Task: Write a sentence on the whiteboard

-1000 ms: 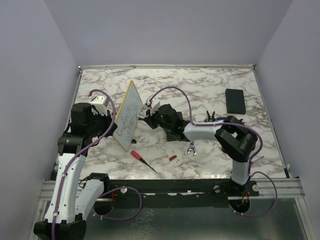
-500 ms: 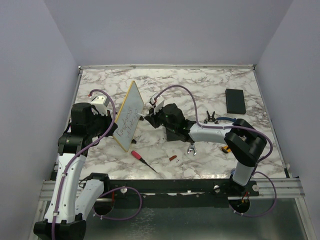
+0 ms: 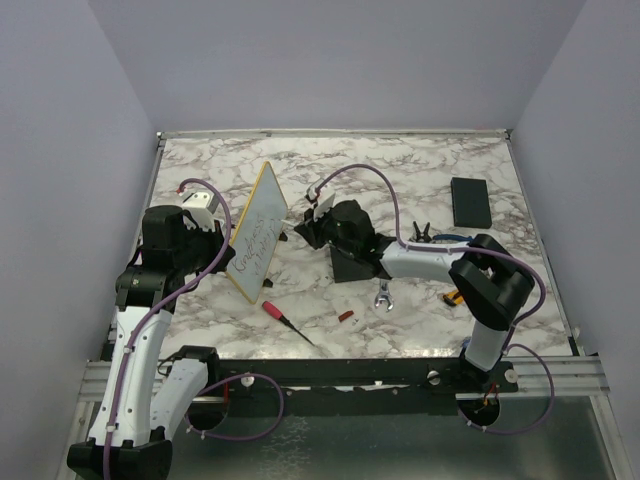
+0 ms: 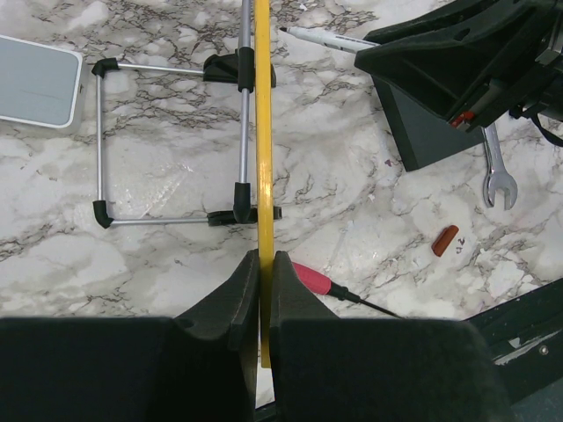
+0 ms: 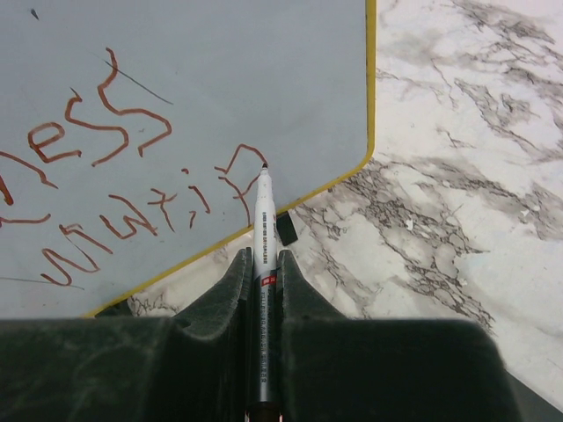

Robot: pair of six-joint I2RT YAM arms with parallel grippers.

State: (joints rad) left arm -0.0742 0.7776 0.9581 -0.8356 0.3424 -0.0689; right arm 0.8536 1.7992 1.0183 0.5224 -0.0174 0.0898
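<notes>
**Reaching end of second line**

Swung right elbow outward in the last second, carrying right gripper (image 5: 264, 264) farther along board (image 3: 255, 235); probably finishing sentence (image 5: 123, 167). Clamped shut on pen (image 5: 262, 220), tip at or just off the face, beside the last stroke. Pinching board's yellow frame with closed left gripper (image 4: 262, 259), holding it upright.

The sentence (image 5: 106, 158) is running in two red-brown lines across the whiteboard (image 5: 246, 70), with "ess" reading clearly. The pen's (image 5: 263, 229) print is showing too small to read.
</notes>
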